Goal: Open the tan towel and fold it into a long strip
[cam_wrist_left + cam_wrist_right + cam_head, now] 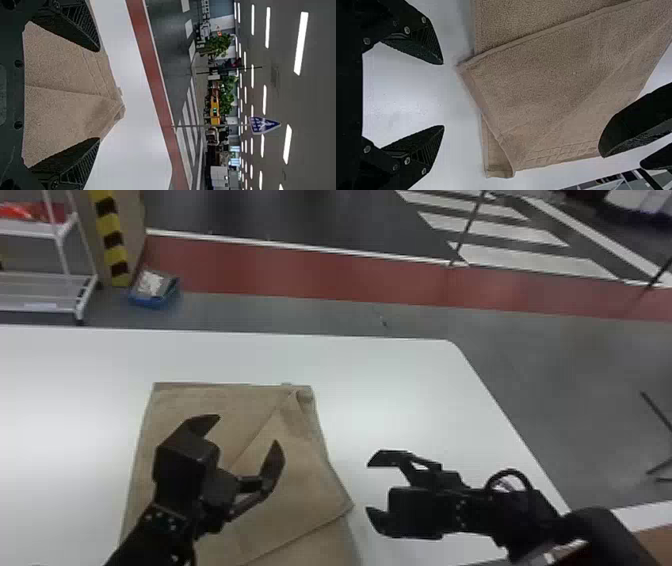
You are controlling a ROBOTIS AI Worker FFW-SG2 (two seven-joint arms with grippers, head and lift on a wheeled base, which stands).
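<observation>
Towel on table, partly folded over. Left gripper open above, hiding some of it; right gripper open beside. Floor beyond: blue bin, something white inside; cart, red item aboard.

Left gripper: fingers open, apart, over the tan towel. Towel has a crease running away from the gripper, past its fingertips to a corner. White table under and beyond towel. Farther past towel: red floor strip, white floor stripes, blue triangular sign on a pole, green plants, ceiling lights.
</observation>
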